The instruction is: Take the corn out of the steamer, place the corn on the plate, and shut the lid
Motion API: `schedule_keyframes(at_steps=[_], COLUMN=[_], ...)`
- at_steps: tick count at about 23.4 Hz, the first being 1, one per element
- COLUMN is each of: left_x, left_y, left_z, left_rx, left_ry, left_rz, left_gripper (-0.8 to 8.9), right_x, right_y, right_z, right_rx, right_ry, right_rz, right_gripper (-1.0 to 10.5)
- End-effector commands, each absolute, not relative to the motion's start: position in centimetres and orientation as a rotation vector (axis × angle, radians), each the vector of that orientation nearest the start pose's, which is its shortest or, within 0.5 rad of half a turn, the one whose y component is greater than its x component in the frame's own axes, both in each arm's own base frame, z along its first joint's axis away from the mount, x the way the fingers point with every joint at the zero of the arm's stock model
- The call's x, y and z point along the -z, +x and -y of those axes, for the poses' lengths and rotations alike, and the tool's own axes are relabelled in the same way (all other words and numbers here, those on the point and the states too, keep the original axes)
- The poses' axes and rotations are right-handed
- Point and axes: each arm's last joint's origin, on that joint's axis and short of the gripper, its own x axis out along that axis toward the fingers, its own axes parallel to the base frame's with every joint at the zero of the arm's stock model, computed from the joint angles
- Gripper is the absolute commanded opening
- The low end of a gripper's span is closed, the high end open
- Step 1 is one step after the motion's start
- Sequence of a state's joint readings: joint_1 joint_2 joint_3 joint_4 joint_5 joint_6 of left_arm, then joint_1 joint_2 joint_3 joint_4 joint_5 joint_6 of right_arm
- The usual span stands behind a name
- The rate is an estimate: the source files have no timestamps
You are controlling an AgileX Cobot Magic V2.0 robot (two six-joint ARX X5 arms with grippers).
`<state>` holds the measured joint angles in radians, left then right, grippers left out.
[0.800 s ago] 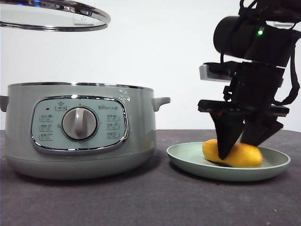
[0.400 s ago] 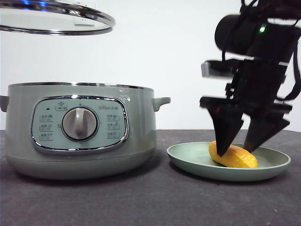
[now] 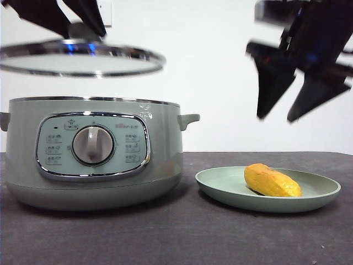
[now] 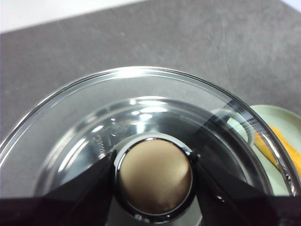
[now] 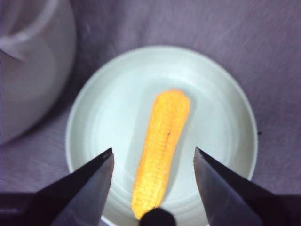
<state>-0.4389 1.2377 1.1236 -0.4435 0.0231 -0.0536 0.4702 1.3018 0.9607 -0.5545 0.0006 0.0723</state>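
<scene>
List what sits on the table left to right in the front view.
steamer → plate → corn, lying on the plate.

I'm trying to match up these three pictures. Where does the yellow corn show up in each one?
Front view: the corn lies on the plate, low on the right, beneath the raised right gripper.
Left wrist view: only an orange sliver of it shows at the right edge, seen past the lid that the left gripper holds.
Right wrist view: it lies lengthwise at the centre.
Shared landmark: the pale green plate, in all three.
</scene>
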Motion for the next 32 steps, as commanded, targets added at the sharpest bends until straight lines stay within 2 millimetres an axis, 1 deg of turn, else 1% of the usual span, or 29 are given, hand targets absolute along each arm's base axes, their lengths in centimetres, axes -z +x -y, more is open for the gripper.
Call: schedule_keyframes(at_steps=[1,6,8,12,14,15,16,17,18,21,24,25,27,28,29,30,31,32], left_x=[-33.2,-31.2,-30.4,-29.9,-29.9,-30.0,-30.0,-30.1,-30.2,-30.9,-32.4,-32.9,-34.1,-34.7,-35.1,-35.4,-35.7,-35.9], left_y=[25.1,26.4,26.8,26.8,26.8,26.8,26.8,26.9,27.0,26.5,24.7,23.9,21.7,20.3,19.1,18.0,17.1,16.4], left_z=[12.2,13.2,13.4,13.4,13.4,13.4,13.4,13.4,13.5,13.2,12.4,12.0,11.0,10.3,9.7,9.2,8.7,8.4], left_rx=[0.454,0.459,0.456,0.453,0.453,0.453,0.453,0.454,0.455,0.459,0.480,0.490,0.509,0.508,0.511,0.521,0.529,0.528], left_ry=[0.052,0.069,0.078,0.088,0.088,0.087,0.086,0.084,0.080,0.074,0.066,0.063,0.060,0.066,0.082,0.108,0.136,0.158], left_rz=[-0.534,-0.599,-0.639,-0.680,-0.679,-0.677,-0.671,-0.661,-0.645,-0.626,-0.621,-0.619,-0.630,-0.646,-0.658,-0.663,-0.663,-0.662], left_gripper=[-0.09,-0.09,-0.09,-0.06,0.20,1.28,3.40,4.74,4.94,4.93,4.93,4.67,3.42,2.24,0.86,-0.27,-0.09,-0.09], right_x=[-26.5,-28.0,-28.3,-28.2,-28.2,-28.2,-28.2,-28.2,-28.2,-28.2,-28.2,-28.2,-28.4,-28.5,-28.6,-28.7,-28.9,-29.2], right_y=[22.5,21.3,21.0,21.0,21.0,21.0,21.0,21.0,21.0,21.0,20.9,20.9,20.6,20.3,20.0,19.8,19.5,19.2], right_z=[-11.5,-10.6,-10.3,-9.9,-9.8,-9.8,-9.8,-9.8,-9.8,-9.8,-9.8,-9.8,-9.6,-9.5,-9.4,-9.2,-9.1,-9.0], right_rx=[-0.400,-0.394,-0.388,-0.368,-0.367,-0.367,-0.367,-0.367,-0.367,-0.367,-0.369,-0.370,-0.372,-0.372,-0.371,-0.371,-0.374,-0.382], right_ry=[-0.122,-0.111,-0.109,-0.104,-0.105,-0.105,-0.105,-0.105,-0.105,-0.107,-0.110,-0.109,-0.113,-0.116,-0.117,-0.119,-0.122,-0.132], right_rz=[-0.865,-0.825,-0.821,-0.837,-0.838,-0.838,-0.840,-0.841,-0.841,-0.845,-0.845,-0.843,-0.845,-0.853,-0.860,-0.862,-0.858,-0.842], right_gripper=[2.8,2.8,2.8,2.8,2.8,2.8,2.8,2.8,2.8,2.8,2.8,2.8,2.8,2.8,2.2,1.1,-0.1,-0.1])
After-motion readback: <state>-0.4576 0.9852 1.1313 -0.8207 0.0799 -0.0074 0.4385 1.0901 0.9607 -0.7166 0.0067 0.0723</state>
